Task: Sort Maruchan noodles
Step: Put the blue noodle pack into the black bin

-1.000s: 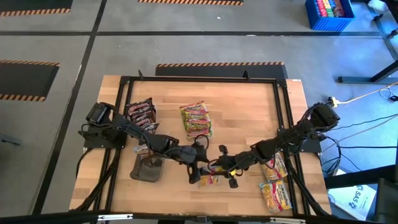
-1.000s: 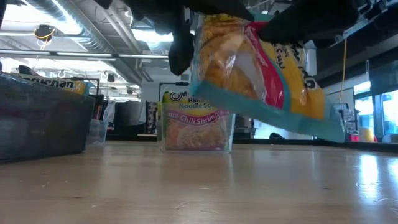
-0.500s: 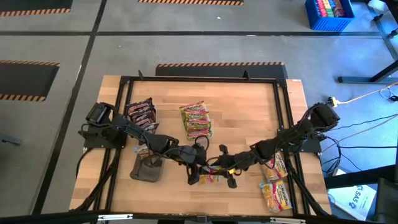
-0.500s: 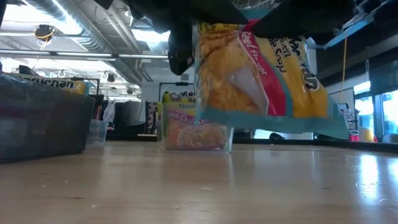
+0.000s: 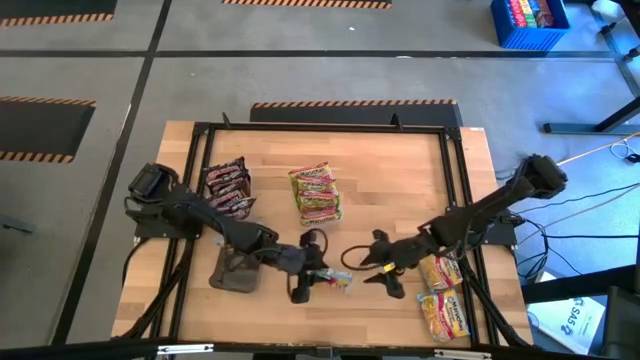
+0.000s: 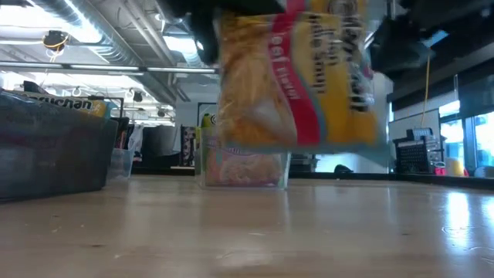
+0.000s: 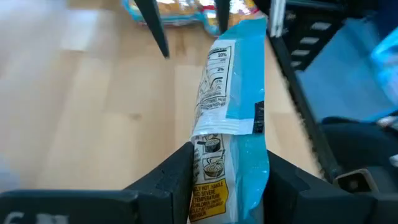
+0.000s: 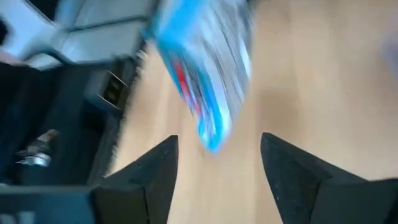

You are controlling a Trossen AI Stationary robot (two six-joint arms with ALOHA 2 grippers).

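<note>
"Beef flavor" on the held packet [image 6: 297, 73]; "uchan" on bin packet [image 6: 77, 104]

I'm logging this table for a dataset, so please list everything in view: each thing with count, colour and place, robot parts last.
Held noodle packet: one, yellow-orange with blue edges, clamped in the left gripper above the near middle of the table.
Maroon packets: a small stack, dark maroon-red, far left of the table.
Centre packets: a stack, yellow-orange with pink, middle of the table.
Right packets: a few, yellow-orange, near right corner.
Grey tray: one, dark, near left.
Table: one, pale wood with a black frame.
Blue crate: one, on the floor beyond the table.
Left gripper: shut on the packet.
Right gripper: open, just right of the packet, holding nothing.
</note>
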